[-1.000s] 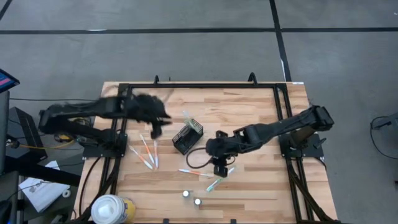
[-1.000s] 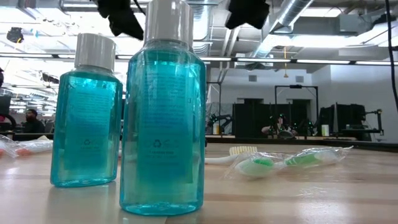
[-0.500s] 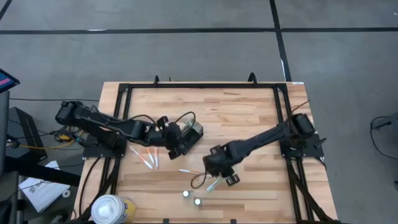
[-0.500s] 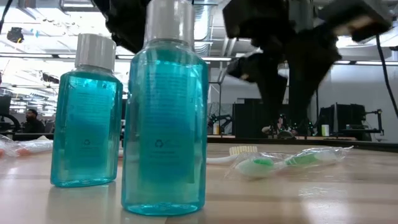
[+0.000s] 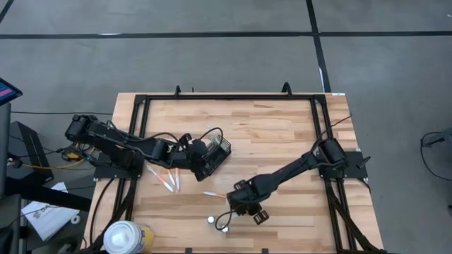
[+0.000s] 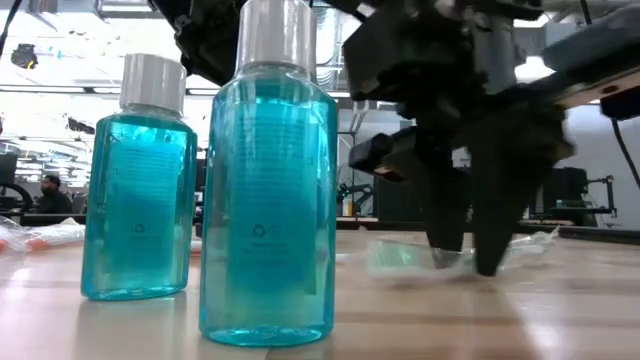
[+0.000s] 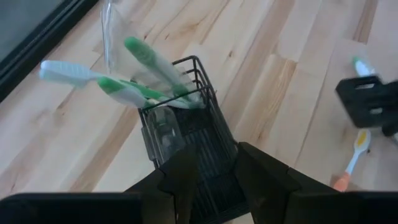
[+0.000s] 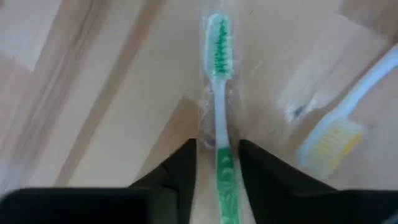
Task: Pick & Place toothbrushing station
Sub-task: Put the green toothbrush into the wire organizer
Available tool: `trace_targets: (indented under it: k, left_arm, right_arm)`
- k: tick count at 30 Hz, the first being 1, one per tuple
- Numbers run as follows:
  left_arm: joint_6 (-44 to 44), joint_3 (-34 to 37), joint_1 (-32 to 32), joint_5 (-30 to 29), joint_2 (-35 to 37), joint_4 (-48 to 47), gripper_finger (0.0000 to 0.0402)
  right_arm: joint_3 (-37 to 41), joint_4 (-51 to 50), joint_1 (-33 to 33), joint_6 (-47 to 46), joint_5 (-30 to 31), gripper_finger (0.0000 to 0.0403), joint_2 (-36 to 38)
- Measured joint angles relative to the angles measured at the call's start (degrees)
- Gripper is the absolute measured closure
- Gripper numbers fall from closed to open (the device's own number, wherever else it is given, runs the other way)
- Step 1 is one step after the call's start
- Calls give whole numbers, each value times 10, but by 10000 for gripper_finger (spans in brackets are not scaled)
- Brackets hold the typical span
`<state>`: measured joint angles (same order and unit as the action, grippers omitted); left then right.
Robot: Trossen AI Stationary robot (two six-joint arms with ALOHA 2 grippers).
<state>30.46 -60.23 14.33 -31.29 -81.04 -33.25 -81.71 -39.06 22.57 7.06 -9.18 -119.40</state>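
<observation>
Wooden table (image 5: 282, 134), left claw (image 7: 214, 163) part open over mesh holder (image 7: 193, 124), right claw (image 8: 217, 155) straddling wrapped green toothbrush (image 8: 217, 93)

Left gripper (image 7: 214, 168) with its fingers (image 7: 186, 171) astride one end of the black wire-mesh holder (image 7: 189, 127); two green-and-white toothbrushes (image 7: 134, 90) protrude from the holder. An orange-handled toothbrush (image 7: 353, 158) lies apart on the wooden table (image 7: 298, 68).
</observation>
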Motion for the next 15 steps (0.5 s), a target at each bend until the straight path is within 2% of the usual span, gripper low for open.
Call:
trace_targets:
  k: [3,4,10,15]
  left_arm:
    - [0,0,0,0,0,4,286]
    - [0,0,0,0,0,4,286]
    - [-2,0,-5,0,0,29,286]
    - [-35,0,-16,10,1,117,286]
  right_arm:
    - [0,1,-15,-13,0,370,0]
    - [0,0,-21,-17,-1,384,0]
    - [0,-3,-48,-57,-28,401,5]
    - [1,-67,-45,-63,-45,402,68]
